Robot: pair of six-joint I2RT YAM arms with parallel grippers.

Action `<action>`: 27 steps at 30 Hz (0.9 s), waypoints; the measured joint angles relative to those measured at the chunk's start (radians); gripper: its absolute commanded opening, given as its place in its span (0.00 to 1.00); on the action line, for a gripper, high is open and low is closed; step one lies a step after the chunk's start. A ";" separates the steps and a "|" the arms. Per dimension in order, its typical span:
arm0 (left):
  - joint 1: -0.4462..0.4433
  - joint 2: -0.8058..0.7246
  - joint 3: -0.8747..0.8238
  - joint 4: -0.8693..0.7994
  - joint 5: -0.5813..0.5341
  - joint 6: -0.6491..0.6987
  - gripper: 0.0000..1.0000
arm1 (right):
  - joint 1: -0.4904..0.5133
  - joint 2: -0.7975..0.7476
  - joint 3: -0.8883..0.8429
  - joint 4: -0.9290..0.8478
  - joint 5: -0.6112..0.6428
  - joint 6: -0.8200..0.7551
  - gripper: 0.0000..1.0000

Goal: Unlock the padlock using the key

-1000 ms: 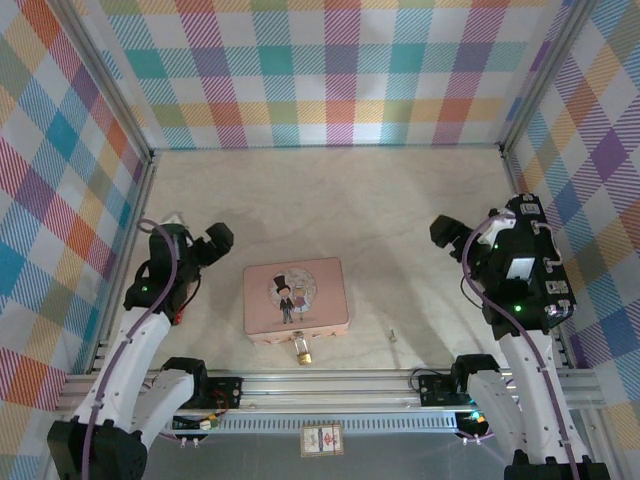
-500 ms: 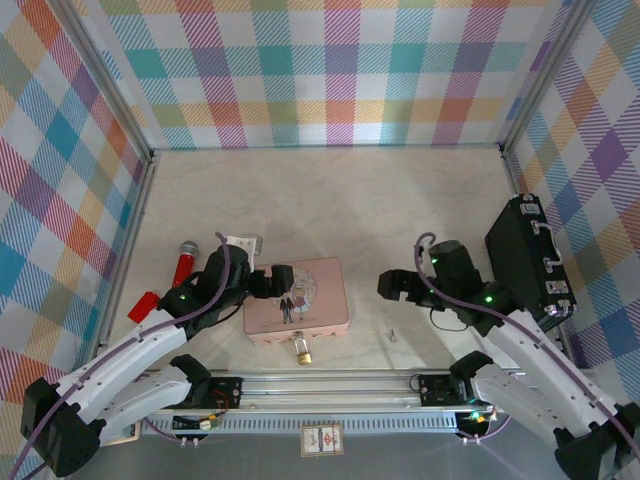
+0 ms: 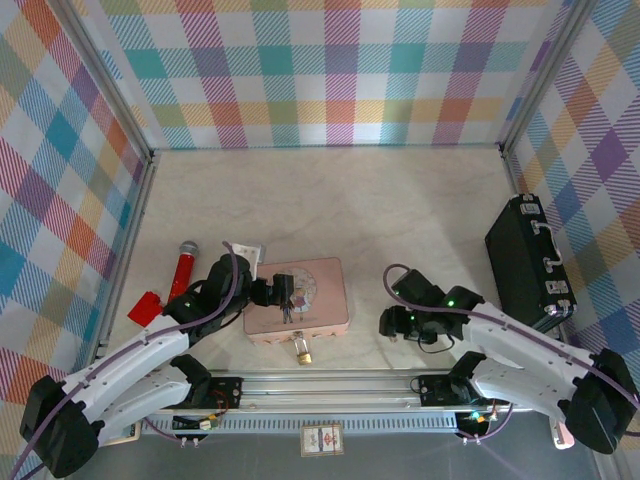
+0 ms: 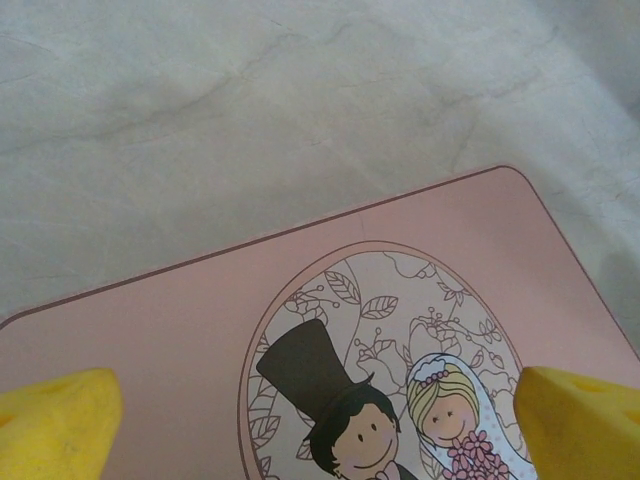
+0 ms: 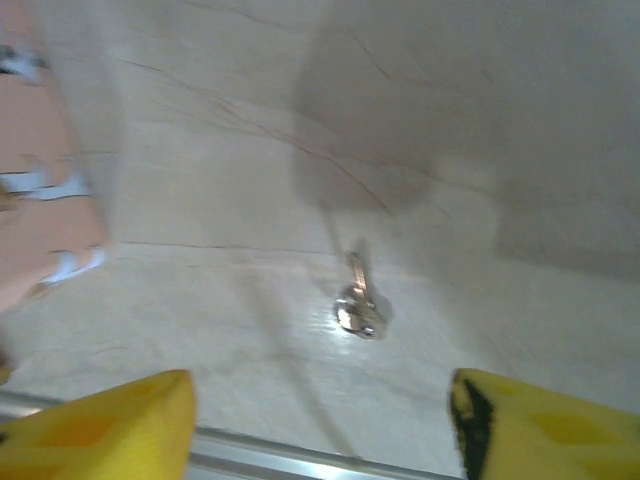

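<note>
On veined marble tabletop (image 5: 450, 120): thin silvery key (image 5: 357, 305) under parted right pincer (image 5: 320, 405); left pincer (image 4: 320, 420) wide.

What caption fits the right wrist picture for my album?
Yellow fingers hover over a tiny silver key on the table.

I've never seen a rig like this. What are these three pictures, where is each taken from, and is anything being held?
Two robot arms are bolted at the near edge of a table. The wide picture looks down from above and behind them; the other two come from cameras on the wrists, so the yellow fingertips at the bottom are each arm's own. The left gripper is open over a pink tin, with a small brass padlock at its near edge. The right gripper is open above a tiny key lying on the table. Nothing is held. A red microphone and a black case lie aside.
</note>
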 measured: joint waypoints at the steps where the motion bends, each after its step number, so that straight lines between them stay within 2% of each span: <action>1: 0.000 0.007 -0.003 0.004 -0.002 0.004 1.00 | 0.004 0.011 -0.016 -0.002 0.000 0.020 0.51; 6: 0.000 0.019 -0.025 0.030 -0.003 0.018 1.00 | 0.006 0.026 -0.066 0.006 0.002 0.077 0.37; 10: 0.000 0.019 -0.028 0.050 -0.003 0.019 1.00 | 0.006 0.039 -0.087 0.031 0.005 0.110 0.30; 27: 0.000 0.032 -0.028 0.057 -0.003 0.019 1.00 | 0.006 0.100 -0.105 0.125 0.009 0.148 0.24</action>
